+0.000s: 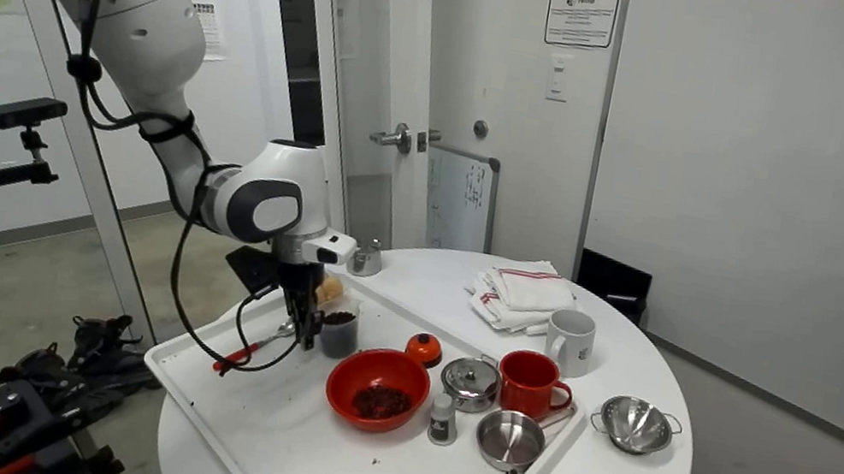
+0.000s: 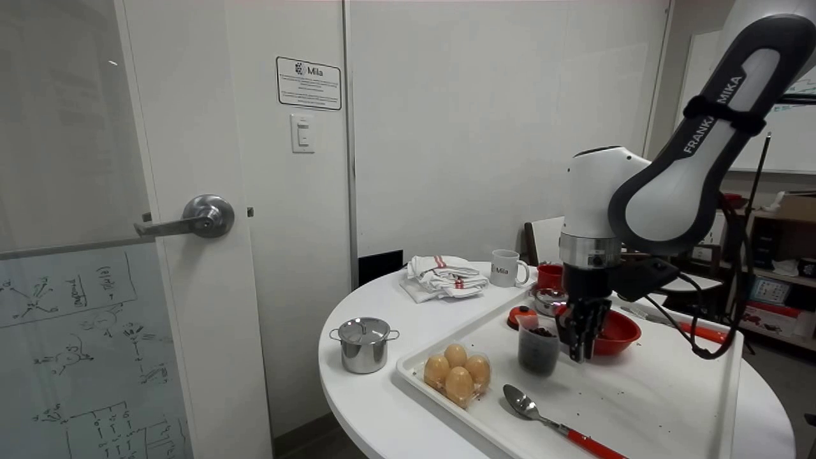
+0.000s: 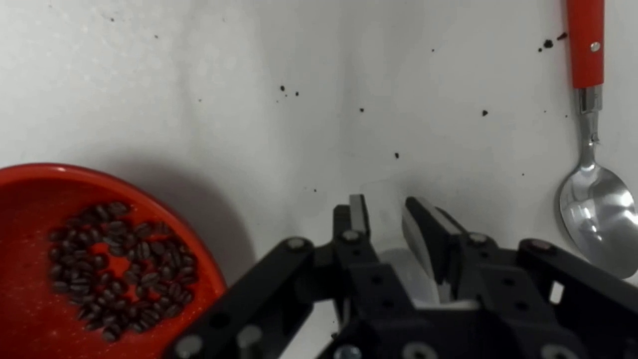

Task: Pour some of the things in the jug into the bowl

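Note:
The jug (image 2: 537,350) is a clear plastic vessel holding dark beans; it also shows in an exterior view (image 1: 339,335). It stands about upright beside the bowl, low over or on the tray; I cannot tell whether it touches. The bowl (image 1: 362,367), wide and glossy red, holds a layer of dark beans; it shows at left in the wrist view (image 3: 208,271). My gripper (image 3: 385,207) points down at the jug's side, between jug and bowl in an exterior view (image 2: 581,352). Its fingers are partly closed on a translucent part, seemingly the jug's handle (image 3: 404,269).
A red-handled spoon (image 2: 523,403) lies near the jug, with egg-shaped items (image 2: 458,375) beside it. A shaker (image 1: 443,421), steel pot (image 1: 470,384), red mug (image 1: 529,384) and steel pan (image 1: 510,442) stand past the bowl. The white tray (image 1: 216,418) has a raised rim and scattered crumbs.

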Motion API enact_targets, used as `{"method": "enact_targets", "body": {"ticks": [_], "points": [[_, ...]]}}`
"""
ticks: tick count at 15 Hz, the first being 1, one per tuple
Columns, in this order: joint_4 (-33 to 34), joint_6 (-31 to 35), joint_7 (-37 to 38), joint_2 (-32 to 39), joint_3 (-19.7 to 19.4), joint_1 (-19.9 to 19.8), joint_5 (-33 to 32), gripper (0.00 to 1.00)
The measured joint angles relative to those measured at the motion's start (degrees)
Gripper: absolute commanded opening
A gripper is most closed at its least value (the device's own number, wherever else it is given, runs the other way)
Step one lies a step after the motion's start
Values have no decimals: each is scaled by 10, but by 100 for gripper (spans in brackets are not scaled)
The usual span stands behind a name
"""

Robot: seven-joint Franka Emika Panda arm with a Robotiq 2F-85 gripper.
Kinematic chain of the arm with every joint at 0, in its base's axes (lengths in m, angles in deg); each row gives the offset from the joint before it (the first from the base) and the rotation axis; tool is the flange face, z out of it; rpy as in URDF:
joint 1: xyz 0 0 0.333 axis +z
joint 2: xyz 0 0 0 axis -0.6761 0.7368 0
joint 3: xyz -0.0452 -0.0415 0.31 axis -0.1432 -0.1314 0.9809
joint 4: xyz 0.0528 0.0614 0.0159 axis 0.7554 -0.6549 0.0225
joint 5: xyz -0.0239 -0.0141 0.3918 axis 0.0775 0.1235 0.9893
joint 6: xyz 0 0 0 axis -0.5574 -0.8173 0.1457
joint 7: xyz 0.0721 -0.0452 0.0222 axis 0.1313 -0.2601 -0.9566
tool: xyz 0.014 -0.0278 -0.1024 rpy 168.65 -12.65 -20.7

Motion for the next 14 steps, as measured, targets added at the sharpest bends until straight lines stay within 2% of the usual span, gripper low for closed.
{"method": "enact_targets", "body": {"ticks": [7,14], "points": [[25,-60,-9,-2,19,-16,22,11],[40,-127,21,-43,-1,-18,25,11]]}}
